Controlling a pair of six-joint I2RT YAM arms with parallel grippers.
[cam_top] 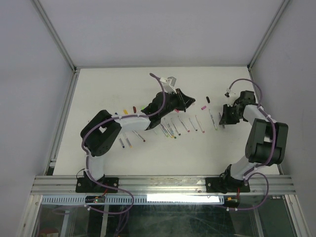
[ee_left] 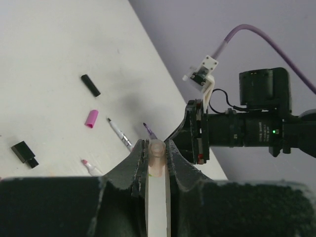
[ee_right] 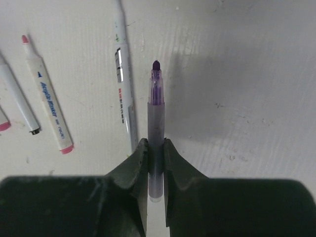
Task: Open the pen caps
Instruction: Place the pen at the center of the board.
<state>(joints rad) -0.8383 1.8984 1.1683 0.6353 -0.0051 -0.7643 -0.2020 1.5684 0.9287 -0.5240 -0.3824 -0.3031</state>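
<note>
My left gripper [ee_left: 157,144] is shut on a small translucent pale purple pen cap [ee_left: 157,157], held above the table; in the top view it [cam_top: 190,101] is at the centre back. My right gripper [ee_right: 156,144] is shut on the barrel of an uncapped purple pen [ee_right: 155,106], whose tip [ee_right: 156,64] points out over the table. In the top view the right gripper [cam_top: 224,118] is apart from the left one, to its right. Loose caps lie on the table: a black one [ee_left: 90,85], a pink one [ee_left: 91,118], and red [cam_top: 134,108] and yellow [cam_top: 125,111] ones at the left.
A row of several uncapped pens [cam_top: 174,127] lies across the middle of the table. One more pen lies left of the right gripper. A small black block [ee_left: 24,153] lies near the pink cap. Walls close the table at back and sides.
</note>
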